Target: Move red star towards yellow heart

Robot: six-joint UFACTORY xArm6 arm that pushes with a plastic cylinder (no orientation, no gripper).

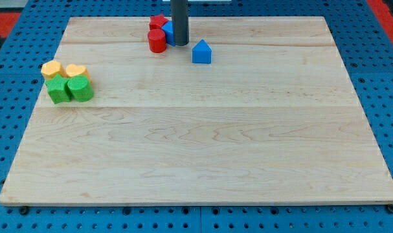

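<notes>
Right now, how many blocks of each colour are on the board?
Red: 2, the red star and the red cylinder
Blue: 2, one blue block partly behind my tip, one blue house-shaped block
Yellow: 2, a yellow heart and a yellow block
Green: 2, and
Total: 8

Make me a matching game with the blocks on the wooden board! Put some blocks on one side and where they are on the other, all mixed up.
Things:
1. red cylinder
2. blue house-shaped block
3. yellow heart
4. green blocks

Places:
A. alone, to the view's right of my tip
B. left edge of the board, just below the yellow blocks
C. near the view's top, just left of my tip
D. left edge of the board, right of the other yellow block

Pairs: 1-C, 2-A, 3-D, 4-B
</notes>
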